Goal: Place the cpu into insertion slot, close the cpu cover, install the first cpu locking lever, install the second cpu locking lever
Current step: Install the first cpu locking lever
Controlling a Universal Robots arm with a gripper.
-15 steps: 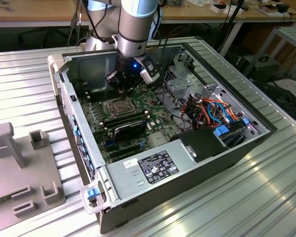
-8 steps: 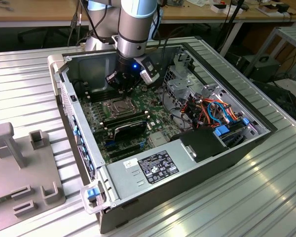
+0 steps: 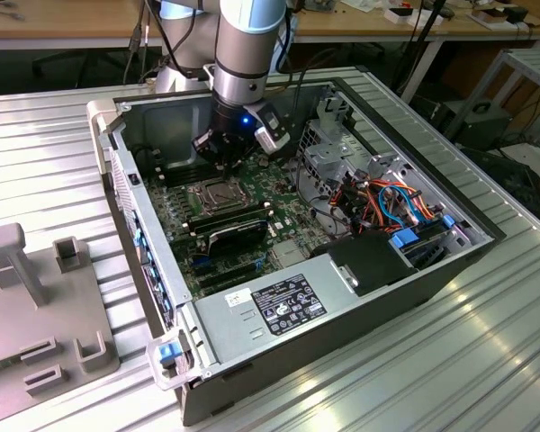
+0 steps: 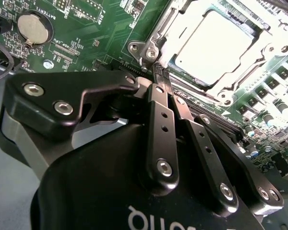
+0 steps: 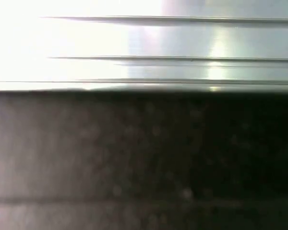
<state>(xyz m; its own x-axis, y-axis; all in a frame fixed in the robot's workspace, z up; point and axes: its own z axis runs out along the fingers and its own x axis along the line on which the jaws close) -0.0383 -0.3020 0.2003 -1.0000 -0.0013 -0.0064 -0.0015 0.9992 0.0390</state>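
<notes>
Ribbed metal surface point(image 5: 182, 43) above darkness

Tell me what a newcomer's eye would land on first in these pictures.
The open computer case on the ribbed metal table, with the robot arm reaching down into it. Its black hand sits at a corner of the silvery cpu cover, which lies shut around the pale cpu.

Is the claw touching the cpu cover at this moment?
Cannot tell. In the second wrist view the claw's closed tips end right at the corner of the cpu cover by a lever, but neither contact nor a gap shows plainly.
</notes>
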